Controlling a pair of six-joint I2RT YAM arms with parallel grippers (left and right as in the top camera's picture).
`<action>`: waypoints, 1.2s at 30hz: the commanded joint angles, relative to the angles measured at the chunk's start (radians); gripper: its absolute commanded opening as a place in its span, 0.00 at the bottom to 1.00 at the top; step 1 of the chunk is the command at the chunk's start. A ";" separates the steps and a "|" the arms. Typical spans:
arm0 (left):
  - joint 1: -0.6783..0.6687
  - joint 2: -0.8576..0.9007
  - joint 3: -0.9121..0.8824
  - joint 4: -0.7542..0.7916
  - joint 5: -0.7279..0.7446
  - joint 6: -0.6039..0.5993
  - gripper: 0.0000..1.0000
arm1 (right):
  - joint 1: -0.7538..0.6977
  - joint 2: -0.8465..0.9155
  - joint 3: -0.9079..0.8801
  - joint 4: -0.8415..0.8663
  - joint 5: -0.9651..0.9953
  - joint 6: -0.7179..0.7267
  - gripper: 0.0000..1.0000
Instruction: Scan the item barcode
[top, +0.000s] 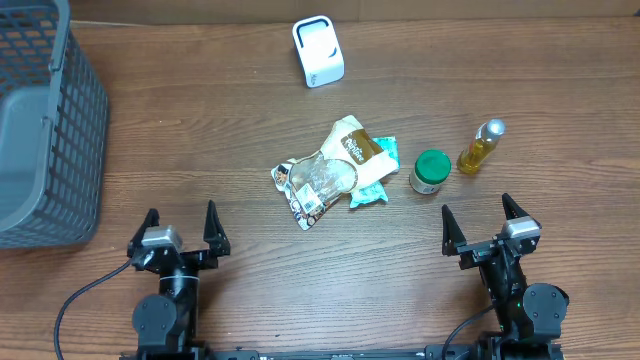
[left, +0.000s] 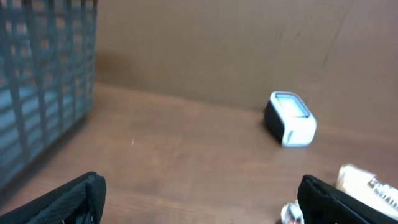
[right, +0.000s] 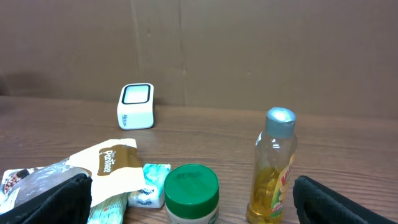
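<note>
Two idle: left gripper (top: 180, 212), right gripper (top: 476, 206), jaws wide, empty. I judge snack pouches (top: 330, 172), green-lidded jar (top: 431, 170), oil bottle (top: 481, 146) clustered mid-table so either arm reaches scanner (top: 318, 50).

On my counter (top: 200, 130) I count seven things in five kinds. There is one grey mesh basket (top: 60, 120) and one small white scanner (top: 318, 51). There is one jar with a green lid (top: 431, 171) and one bottle of yellow liquid (top: 481, 146). There are three soft packets in a heap: one brown-and-white pouch (top: 352, 147), one teal packet (top: 378, 180) and one clear bag (top: 315, 182). I have two sets of jaws, one on each arm.
</note>
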 joint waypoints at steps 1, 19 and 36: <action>0.000 -0.010 -0.004 -0.053 -0.045 0.003 0.99 | -0.004 -0.009 -0.011 0.006 0.007 0.006 1.00; 0.001 -0.010 -0.004 -0.051 -0.030 0.129 0.99 | -0.004 -0.009 -0.011 0.006 0.007 0.006 1.00; 0.001 -0.010 -0.004 -0.051 -0.030 0.129 1.00 | -0.004 -0.009 -0.011 0.006 0.007 0.006 1.00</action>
